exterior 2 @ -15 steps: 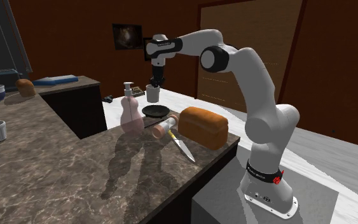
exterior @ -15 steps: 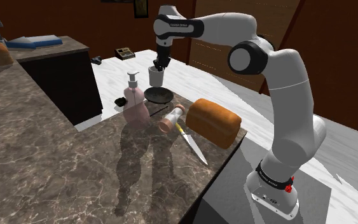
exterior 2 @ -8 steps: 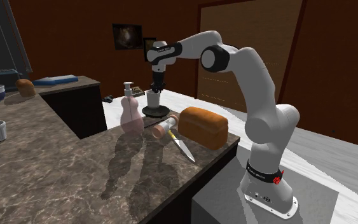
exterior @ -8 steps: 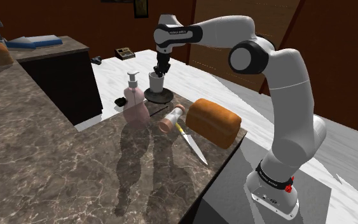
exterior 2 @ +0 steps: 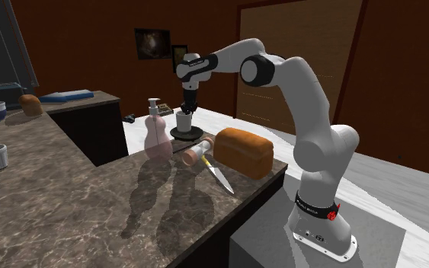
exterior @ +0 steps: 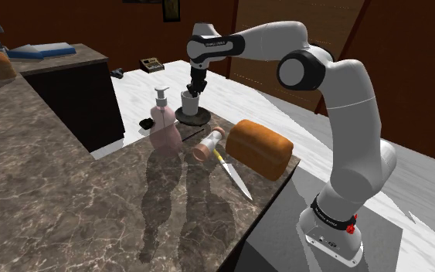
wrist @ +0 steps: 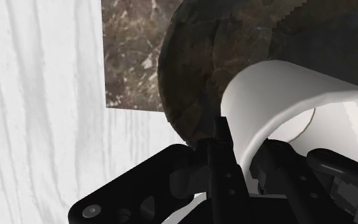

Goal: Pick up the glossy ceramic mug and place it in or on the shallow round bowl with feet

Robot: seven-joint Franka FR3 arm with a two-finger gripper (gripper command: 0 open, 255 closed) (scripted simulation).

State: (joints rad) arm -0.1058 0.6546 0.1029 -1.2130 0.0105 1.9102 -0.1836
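We see the white mug standing upright in the dark shallow bowl. A second ago it hung above the bowl's far side, with the dish bare beneath it. Over the last half second it has come down only slightly, so we judge the descent finished and the mug resting in the bowl. The end effector is still closed on the mug's rim. In the wrist view one finger presses against the outside of the white wall. The bowl sits on the tabletop, just beside the pink soap dispenser. What remains, we think, is to release and lift straight up.
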